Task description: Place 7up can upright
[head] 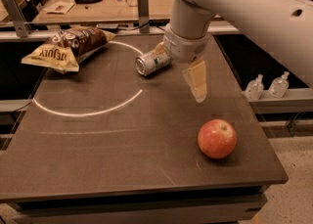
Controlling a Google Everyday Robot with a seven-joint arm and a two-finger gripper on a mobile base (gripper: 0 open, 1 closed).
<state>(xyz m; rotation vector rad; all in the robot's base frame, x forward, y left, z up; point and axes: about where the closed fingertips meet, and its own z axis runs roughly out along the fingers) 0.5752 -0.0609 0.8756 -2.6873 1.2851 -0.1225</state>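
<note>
The 7up can lies on its side on the dark table, its shiny end facing front-left, across the white circle line. My gripper hangs just right of the can, fingers spread open. One pale finger points down toward the table, in front of and to the right of the can. The other finger shows just behind the can's far end. Whether it touches the can I cannot tell. Nothing is held.
A brown-and-yellow chip bag lies at the back left. A red apple sits at the front right. A white circle line is drawn on the table. Two small bottles stand beyond the right edge.
</note>
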